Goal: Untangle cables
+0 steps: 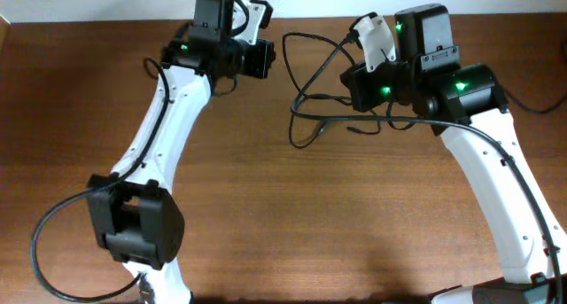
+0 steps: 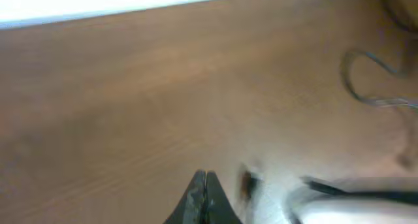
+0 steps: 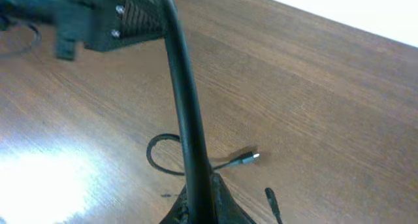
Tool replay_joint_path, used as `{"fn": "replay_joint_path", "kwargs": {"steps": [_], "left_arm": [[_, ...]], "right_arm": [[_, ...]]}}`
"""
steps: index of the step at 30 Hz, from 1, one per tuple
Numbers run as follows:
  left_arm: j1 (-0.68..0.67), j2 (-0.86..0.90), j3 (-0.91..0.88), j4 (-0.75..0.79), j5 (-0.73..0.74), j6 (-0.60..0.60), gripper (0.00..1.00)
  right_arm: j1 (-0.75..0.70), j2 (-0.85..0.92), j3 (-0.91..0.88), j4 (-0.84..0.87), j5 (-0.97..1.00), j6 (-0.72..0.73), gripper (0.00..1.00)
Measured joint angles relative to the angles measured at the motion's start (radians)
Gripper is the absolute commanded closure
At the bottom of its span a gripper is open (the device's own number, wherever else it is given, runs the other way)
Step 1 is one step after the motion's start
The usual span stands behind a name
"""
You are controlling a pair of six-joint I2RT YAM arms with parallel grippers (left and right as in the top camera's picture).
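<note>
Right wrist view: the right gripper sits at the near edge of the picture with its jaws clamped on one of the cables. The cord rises straight out from between the fingers and runs to the far edge of the picture, looking thick because it is so close to the lens. It crosses in front of a blurred black housing at the far left. On the table just beyond the jaws, a thin loop of cord curls to the left. A silver-tipped plug lies just right of the held cord, and a dark plug end lies nearer, beside the right finger.

Left wrist view: the left gripper shows only its two dark fingertips at the near edge, pressed together with nothing between them. The picture is blurred. A thin loop of cord lies on the wood far off to the right, well apart from these jaws.

Overhead view: the cables spread as loose loops on the far half of the table, between the two arms but much closer to the right one. One strand leads up to the right gripper, and other loops pass under that arm's wrist. The left gripper stands to the left of the loops with bare wood between.
</note>
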Motion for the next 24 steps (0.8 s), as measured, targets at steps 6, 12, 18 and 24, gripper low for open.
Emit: {"fn": "replay_joint_path", "kwargs": {"steps": [6,12,18,24], "left_arm": [[-0.005,0.000,0.015,-0.020,0.462,0.166,1.00],[0.071,0.000,0.019,-0.109,0.546,0.293,0.99],[0.026,0.008,0.019,-0.098,0.389,0.376,0.01],[0.026,0.056,0.021,-0.038,0.306,0.435,0.24]], "right_arm": [[0.000,0.000,0.000,-0.018,0.001,-0.011,0.96],[0.000,0.000,0.000,-0.005,0.000,-0.037,0.96],[0.000,0.000,0.000,-0.001,0.001,-0.037,0.96],[0.000,0.000,0.000,-0.002,-0.011,-0.037,0.96]]}}
